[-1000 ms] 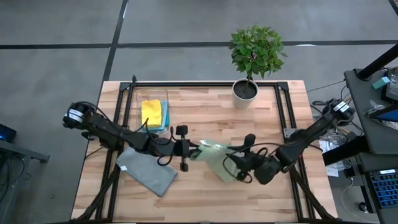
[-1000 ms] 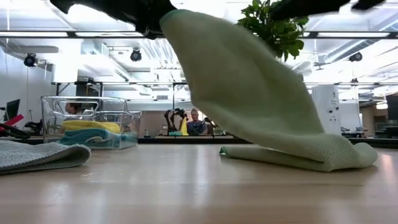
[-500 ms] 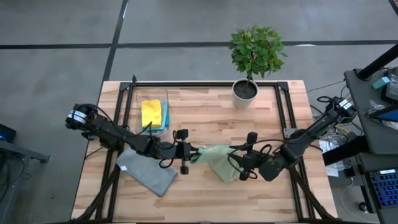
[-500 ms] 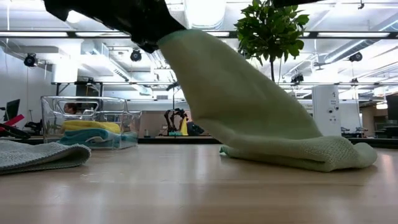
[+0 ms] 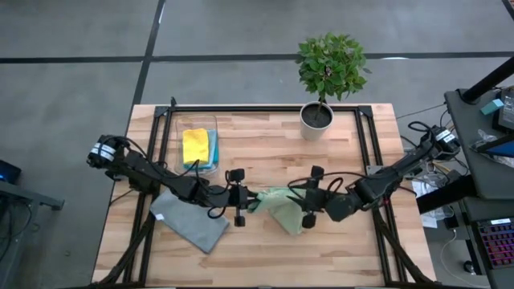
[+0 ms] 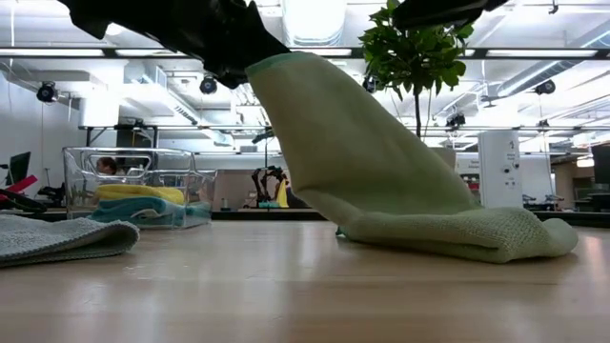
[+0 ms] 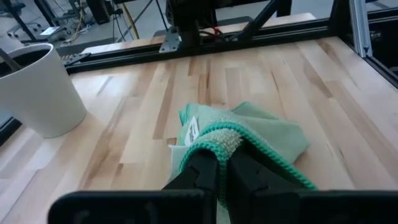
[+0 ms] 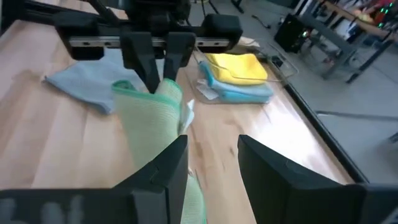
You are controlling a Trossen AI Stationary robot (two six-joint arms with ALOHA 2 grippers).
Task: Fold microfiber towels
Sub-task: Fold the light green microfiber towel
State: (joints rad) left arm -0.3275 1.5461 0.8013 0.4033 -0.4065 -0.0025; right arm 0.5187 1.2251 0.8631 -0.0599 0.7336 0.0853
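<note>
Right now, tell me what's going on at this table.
The left tool is shut on one edge of the light green towel and holds it up, while the rest of the towel trails on the wooden table. The right tool is open beside the towel, holding nothing. A grey towel lies flat nearby, and folded yellow and blue towels sit in the clear bin.

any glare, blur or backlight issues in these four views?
Low view: ceiling lights blow out behind the green towel, and the left gripper reads as a silhouette. Left wrist view: its fingers are soft up close, the white pot sharp. Right wrist view: near fingers blurred. High view: even light.
</note>
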